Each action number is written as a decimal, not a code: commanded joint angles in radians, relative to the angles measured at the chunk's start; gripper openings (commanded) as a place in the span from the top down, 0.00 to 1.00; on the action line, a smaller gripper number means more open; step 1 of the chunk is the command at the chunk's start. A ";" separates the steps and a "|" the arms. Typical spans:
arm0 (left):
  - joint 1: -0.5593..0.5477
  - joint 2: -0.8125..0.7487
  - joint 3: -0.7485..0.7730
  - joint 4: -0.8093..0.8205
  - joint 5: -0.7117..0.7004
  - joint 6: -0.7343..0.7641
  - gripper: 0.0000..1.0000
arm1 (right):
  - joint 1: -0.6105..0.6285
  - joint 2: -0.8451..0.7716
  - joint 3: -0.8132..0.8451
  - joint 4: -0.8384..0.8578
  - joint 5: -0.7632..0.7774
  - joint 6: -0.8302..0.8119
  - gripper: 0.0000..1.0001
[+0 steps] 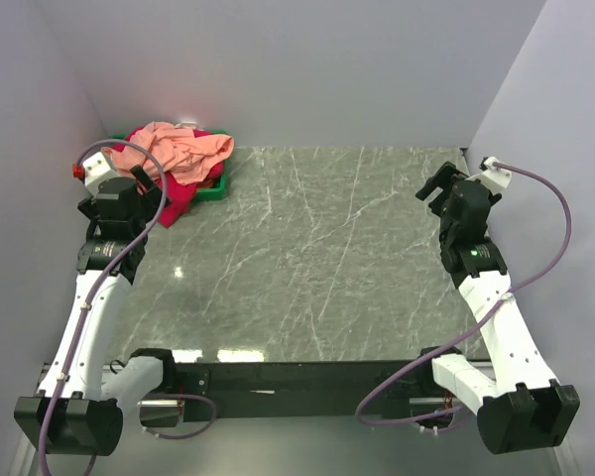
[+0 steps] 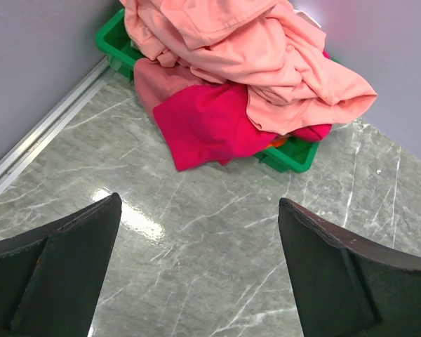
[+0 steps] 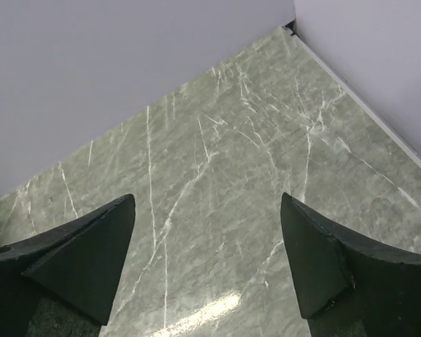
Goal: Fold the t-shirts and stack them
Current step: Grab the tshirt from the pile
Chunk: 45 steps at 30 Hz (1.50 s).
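The t-shirts lie in a crumpled heap at the table's far left corner. A salmon-peach t-shirt (image 1: 178,149) (image 2: 266,56) is on top, and a crimson-pink t-shirt (image 1: 178,201) (image 2: 210,126) spills from under it onto the table. My left gripper (image 1: 144,185) (image 2: 198,200) hovers just in front of the heap, open, with only bare marble between its fingers. My right gripper (image 1: 434,188) (image 3: 208,196) is open too, over the far right part of the table, holding nothing and far from the shirts.
A small green bin (image 1: 216,186) (image 2: 295,156) sits under the heap, against the back wall. Pale walls close the table (image 1: 307,258) in at the left, back and right. The right wrist view shows grey-green marble (image 3: 217,161) and the far right corner.
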 commanded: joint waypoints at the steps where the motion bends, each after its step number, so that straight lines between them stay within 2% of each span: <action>1: -0.001 -0.011 0.033 0.025 -0.033 -0.006 0.01 | -0.003 0.011 0.057 -0.013 0.009 0.015 0.10; 7: -0.001 0.007 0.056 0.028 -0.040 0.019 0.01 | -0.003 0.001 0.043 -0.020 0.040 0.039 0.10; 13: 0.004 0.119 0.138 0.063 -0.017 0.066 0.00 | -0.003 -0.004 0.049 -0.017 0.037 0.036 0.09; 17: 0.041 0.276 0.244 0.065 0.020 0.102 0.01 | -0.003 0.019 0.075 -0.025 0.031 0.033 0.09; 23: 0.165 0.535 0.456 0.043 0.156 0.125 0.01 | -0.004 0.048 0.104 -0.039 0.020 0.047 0.09; 30: 0.217 0.821 0.724 -0.034 0.235 0.140 0.01 | -0.004 0.064 0.103 -0.017 0.010 0.059 0.09; 36: 0.229 0.975 0.815 0.008 0.312 0.149 0.00 | -0.004 0.113 0.140 -0.023 0.022 0.050 0.09; 43: 0.231 1.166 0.930 -0.034 0.345 0.116 0.00 | -0.004 0.151 0.173 -0.033 0.033 0.051 0.09; 45: 0.229 1.191 0.942 -0.026 0.364 0.102 0.05 | -0.004 0.157 0.178 -0.037 0.037 0.047 0.09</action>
